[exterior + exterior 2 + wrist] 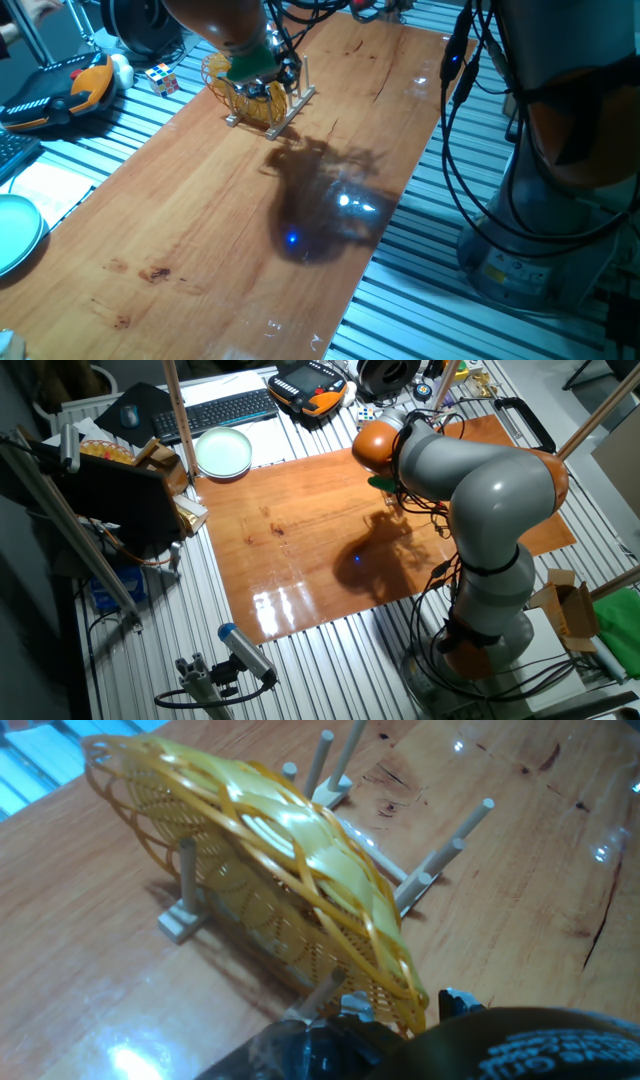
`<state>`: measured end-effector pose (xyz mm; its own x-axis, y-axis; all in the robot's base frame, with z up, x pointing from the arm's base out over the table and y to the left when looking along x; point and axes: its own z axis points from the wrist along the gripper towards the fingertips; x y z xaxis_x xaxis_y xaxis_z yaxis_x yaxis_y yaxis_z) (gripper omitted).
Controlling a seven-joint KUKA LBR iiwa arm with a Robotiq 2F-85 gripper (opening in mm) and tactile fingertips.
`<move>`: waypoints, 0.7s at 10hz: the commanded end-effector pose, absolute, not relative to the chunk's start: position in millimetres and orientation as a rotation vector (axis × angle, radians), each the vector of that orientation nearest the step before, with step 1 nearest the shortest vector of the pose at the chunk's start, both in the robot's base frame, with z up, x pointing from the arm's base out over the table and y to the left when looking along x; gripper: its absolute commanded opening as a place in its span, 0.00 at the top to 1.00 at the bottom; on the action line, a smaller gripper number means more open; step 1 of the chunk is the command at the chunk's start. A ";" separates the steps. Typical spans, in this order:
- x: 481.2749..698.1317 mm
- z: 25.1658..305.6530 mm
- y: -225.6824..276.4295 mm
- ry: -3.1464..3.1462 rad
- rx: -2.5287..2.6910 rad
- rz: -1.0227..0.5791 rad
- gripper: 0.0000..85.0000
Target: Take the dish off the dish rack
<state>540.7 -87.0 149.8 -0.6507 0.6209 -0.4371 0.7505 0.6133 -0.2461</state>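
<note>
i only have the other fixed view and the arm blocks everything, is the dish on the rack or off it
observer: On it. In the hand view the dish stands on edge between the pegs of the dish rack, leaning over.
operator: ok where's the gripper then
observer: In the one fixed view the gripper is down at the dish, above the rack.
operator: closed on it?
observer: Not yet. The hand view shows the dish's near rim right at the fingers, but they are still closing.
</note>
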 end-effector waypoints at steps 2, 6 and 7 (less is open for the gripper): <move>539.5 147.4 -87.2 2.532 1.112 -0.589 0.52; 536.3 143.2 -90.1 2.527 1.123 -0.579 0.56; 535.4 142.8 -90.0 2.527 1.123 -0.579 0.59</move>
